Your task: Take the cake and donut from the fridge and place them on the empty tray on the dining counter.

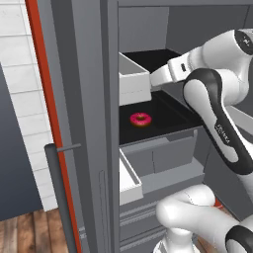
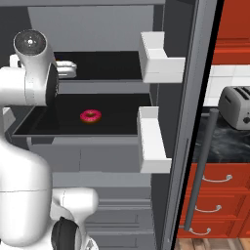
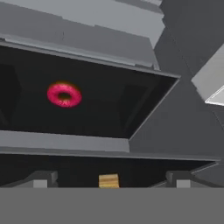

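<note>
gripper: fingertips (image 3: pixel 110 177) spread about as wide as they go, nothing held. In the hand view the two dark tips sit far apart with the cake (image 3: pixel 108 180) between them at the bottom edge.

cake: tiny yellow-tan block on the upper black shelf (image 2: pixel 105 66) of the fridge (image 1: pixel 94 99). Plain matte cube, flat faces, looks easy to pinch if the jaws line up square.

donut: pink-iced ring (image 1: pixel 140 119) on the lower black shelf (image 1: pixel 163 118), well below the hand, sitting near the middle of it. Rounded and glossy, with a hole through the middle.

tray and dining counter: can't say anything about them from here.

what could go wrong: my guess, the cake is so small that a slightly off-centre close just nudges it away instead of gripping. Whether the tips are low enough to catch it, can't tell.

other risk: tight space in there. The forearm reaches in right next to the white door bin (image 1: pixel 132 79), so a sloppy pull-out could clip the bin or the shelf edge and knock the cake loose.

fridge inside: grey walls, dark flat shelves, boxy white bins.
</note>
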